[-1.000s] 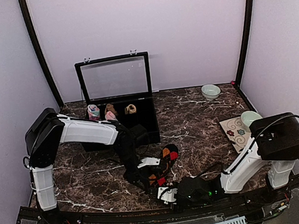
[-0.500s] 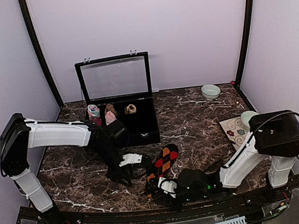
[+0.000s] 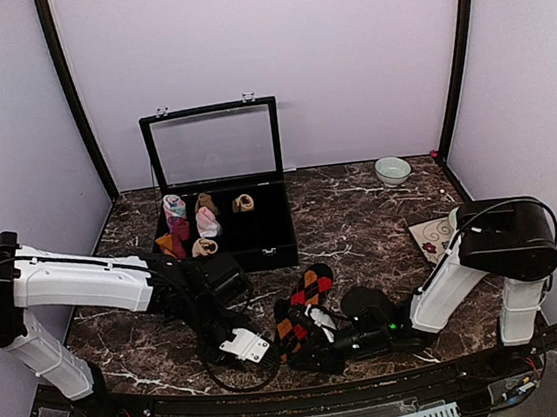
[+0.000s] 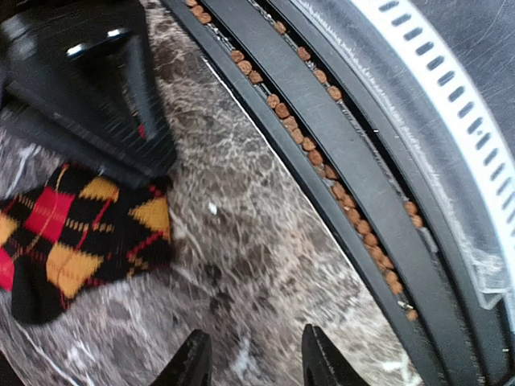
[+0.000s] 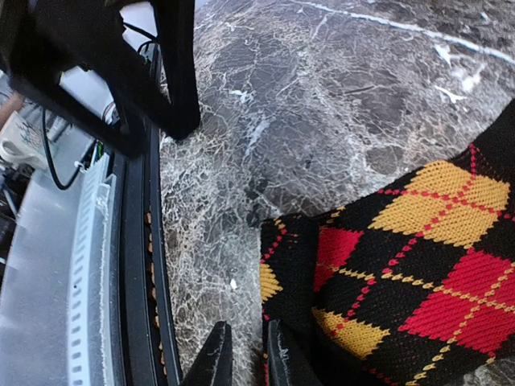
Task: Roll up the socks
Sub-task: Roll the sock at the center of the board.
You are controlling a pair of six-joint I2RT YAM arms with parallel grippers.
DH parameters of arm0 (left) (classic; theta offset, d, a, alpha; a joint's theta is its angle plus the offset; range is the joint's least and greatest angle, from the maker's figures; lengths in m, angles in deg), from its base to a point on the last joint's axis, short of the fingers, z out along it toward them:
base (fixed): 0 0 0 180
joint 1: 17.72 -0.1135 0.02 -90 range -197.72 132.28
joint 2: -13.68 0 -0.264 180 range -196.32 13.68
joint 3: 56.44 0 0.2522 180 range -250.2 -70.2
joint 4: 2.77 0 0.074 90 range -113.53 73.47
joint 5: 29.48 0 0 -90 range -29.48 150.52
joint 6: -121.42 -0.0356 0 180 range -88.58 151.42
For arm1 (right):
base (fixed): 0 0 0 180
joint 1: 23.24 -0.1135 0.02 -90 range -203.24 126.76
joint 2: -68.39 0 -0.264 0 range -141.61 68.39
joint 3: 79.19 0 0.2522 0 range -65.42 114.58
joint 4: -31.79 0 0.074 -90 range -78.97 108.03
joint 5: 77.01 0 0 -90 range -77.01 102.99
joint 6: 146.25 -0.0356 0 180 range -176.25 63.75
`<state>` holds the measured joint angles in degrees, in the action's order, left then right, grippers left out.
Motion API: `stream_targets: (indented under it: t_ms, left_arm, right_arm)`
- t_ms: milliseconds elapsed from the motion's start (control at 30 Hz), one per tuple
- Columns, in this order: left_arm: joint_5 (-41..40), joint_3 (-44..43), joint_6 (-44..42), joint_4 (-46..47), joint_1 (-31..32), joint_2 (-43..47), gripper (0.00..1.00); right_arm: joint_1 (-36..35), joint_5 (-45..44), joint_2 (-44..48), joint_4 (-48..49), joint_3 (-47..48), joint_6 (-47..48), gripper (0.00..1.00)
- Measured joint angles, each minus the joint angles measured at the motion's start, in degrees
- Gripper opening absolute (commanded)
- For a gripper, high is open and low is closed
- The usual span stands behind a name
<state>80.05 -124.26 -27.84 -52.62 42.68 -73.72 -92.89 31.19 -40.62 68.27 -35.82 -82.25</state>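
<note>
Top external: 1 argyle sock [image 3: 307, 301] lies stretched out on the marble table [image 3: 380, 217], lower centre of the frame. The right gripper [image 3: 314, 329] sits at its near end. The left gripper [image 3: 242, 347] hangs just left of it, apart from the fabric.

Left wrist: the fingers [image 4: 193, 363] stand moderately apart with only bare marble between them. The argyle sock lies at the left edge of the frame.

Right wrist: the fingers [image 5: 283, 354] are nearly together at the sock's edge, lower centre. Whether fabric is nipped cannot be told.

Progress: no roll is formed yet, so all rolling appears to remain.
</note>
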Motion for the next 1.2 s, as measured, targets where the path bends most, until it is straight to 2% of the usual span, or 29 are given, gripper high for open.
stream_targets:
  t_ms: [233,367,600,933,1033,1067,1100,1133,1200]
  left_arm:
    - [-6.34,-1.29,-3.48,8.85,4.11,-7.34,0.39]
    - [-8.7,-2.27,-5.05,11.87,4.94,-8.11,0.39]
    - [-10.38,-6.36,-6.47,13.29,6.82,-12.11,0.35]
    - [-10.88,-6.67,-7.17,13.33,6.99,-15.37,0.31]
    - [-11.21,-6.69,-6.99,13.57,6.99,-15.56,0.21]
    - [-11.28,-6.78,-6.88,13.73,6.99,-15.72,0.15]
    - [-11.32,-6.91,-6.64,13.99,6.99,-15.96,0.04]
    - [-11.43,-7.02,-6.38,14.4,6.99,-16.2,0.0]
    - [-11.72,-7.41,-6.01,15.74,6.99,-16.79,0.0]
  right_arm:
    - [2.56,4.59,-0.22,0.44,-0.5,-4.26,0.15]
    - [3.82,6.56,-0.35,1.42,-1.27,-6.21,0.15]
    - [4.87,8.81,-0.96,2.64,-1.46,-8.13,0.15]
    - [5.29,9.51,-1.01,2.89,-1.53,-8.9,0.14]
    - [5.38,9.53,-0.9,2.86,-1.62,-8.9,0.15]
    - [5.44,9.49,-0.74,2.8,-1.75,-8.92,0.15]
    - [5.55,9.46,-0.52,2.64,-1.97,-9.03,0.15]
    - [5.7,9.46,-0.17,2.49,-2.34,-9.09,0.15]
    - [6.03,9.38,0.66,2.36,-3.13,-9.38,0.16]
